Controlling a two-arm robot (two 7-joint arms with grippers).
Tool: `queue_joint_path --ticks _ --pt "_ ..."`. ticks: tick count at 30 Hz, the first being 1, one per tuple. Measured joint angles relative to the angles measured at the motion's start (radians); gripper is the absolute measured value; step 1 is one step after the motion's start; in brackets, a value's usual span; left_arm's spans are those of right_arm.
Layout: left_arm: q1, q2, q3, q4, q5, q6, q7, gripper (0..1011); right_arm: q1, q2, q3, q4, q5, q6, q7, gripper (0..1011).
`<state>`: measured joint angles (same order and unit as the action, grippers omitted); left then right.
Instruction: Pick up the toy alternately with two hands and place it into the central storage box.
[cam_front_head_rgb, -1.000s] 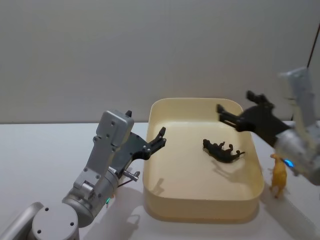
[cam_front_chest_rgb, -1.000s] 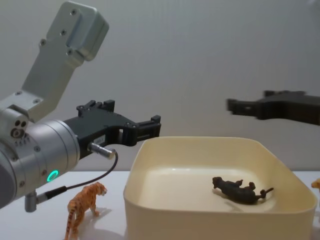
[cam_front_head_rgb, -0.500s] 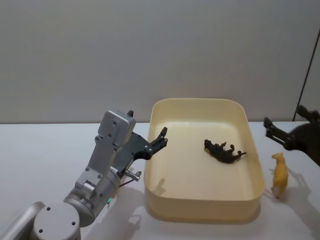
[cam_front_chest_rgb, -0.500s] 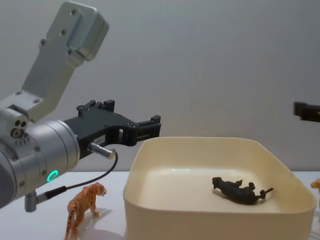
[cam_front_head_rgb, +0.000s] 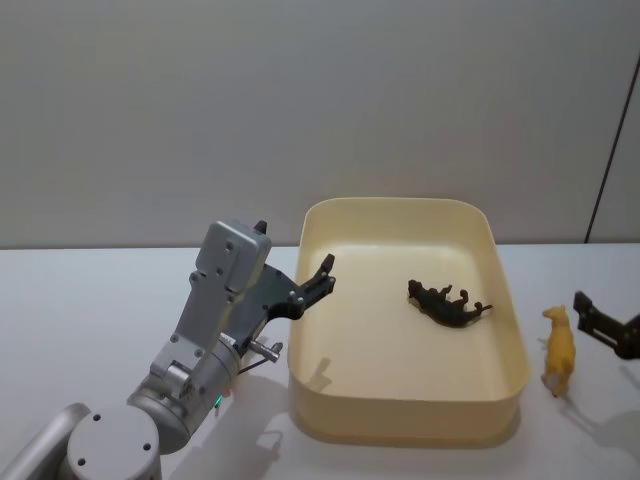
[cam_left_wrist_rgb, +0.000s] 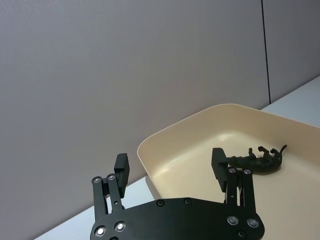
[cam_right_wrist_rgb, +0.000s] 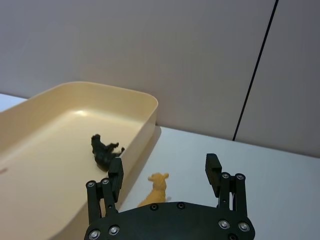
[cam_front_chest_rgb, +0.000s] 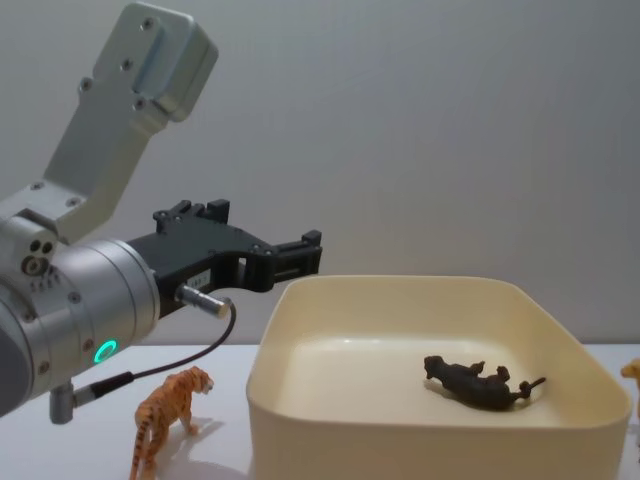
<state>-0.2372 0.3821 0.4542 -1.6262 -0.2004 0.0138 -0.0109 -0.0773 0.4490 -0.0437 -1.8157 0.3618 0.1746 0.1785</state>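
The left gripper (cam_front_head_rgb: 318, 281) hovers spread at the 9 o'clock rim of the central storage box (cam_front_head_rgb: 400, 420), where a dark toy (cam_front_head_rgb: 447, 303) lies. The right gripper (cam_front_head_rgb: 588, 316), spread and empty, sits at 3 o'clock beside a yellow toy (cam_front_head_rgb: 558, 350).

Box (cam_front_head_rgb: 400, 420): smooth cream plastic with a faint sheen.
Left arm (cam_front_chest_rgb: 70, 300): silver metal, satin finish.
Left gripper (cam_front_head_rgb: 325, 275): matt black, small shiny screw heads.
Right gripper (cam_right_wrist_rgb: 164, 166): matt black, shiny screw heads.
Dark toy (cam_front_head_rgb: 445, 302): dull moulded plastic.
Tiger (cam_front_chest_rgb: 165, 410): painted plastic, slight gloss.
Yellow toy (cam_front_head_rgb: 558, 350): smooth plastic.
Table (cam_front_head_rgb: 80, 300): white, smooth, matt.
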Motion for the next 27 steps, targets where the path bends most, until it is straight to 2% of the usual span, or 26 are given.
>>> queue_joint_path --ticks 4,11,27 --pt "0.000 0.000 0.000 0.000 0.000 0.000 0.000 1001 -0.033 0.013 0.009 -0.005 0.005 0.009 -0.006 1001" --pt "0.000 0.000 0.000 0.000 0.000 0.000 0.000 1001 -0.049 0.016 0.008 0.006 0.002 0.024 -0.004 1001" --pt "0.000 0.000 0.000 0.000 0.000 0.000 0.000 1001 -0.005 -0.021 -0.030 0.081 -0.041 0.052 0.024 1001"
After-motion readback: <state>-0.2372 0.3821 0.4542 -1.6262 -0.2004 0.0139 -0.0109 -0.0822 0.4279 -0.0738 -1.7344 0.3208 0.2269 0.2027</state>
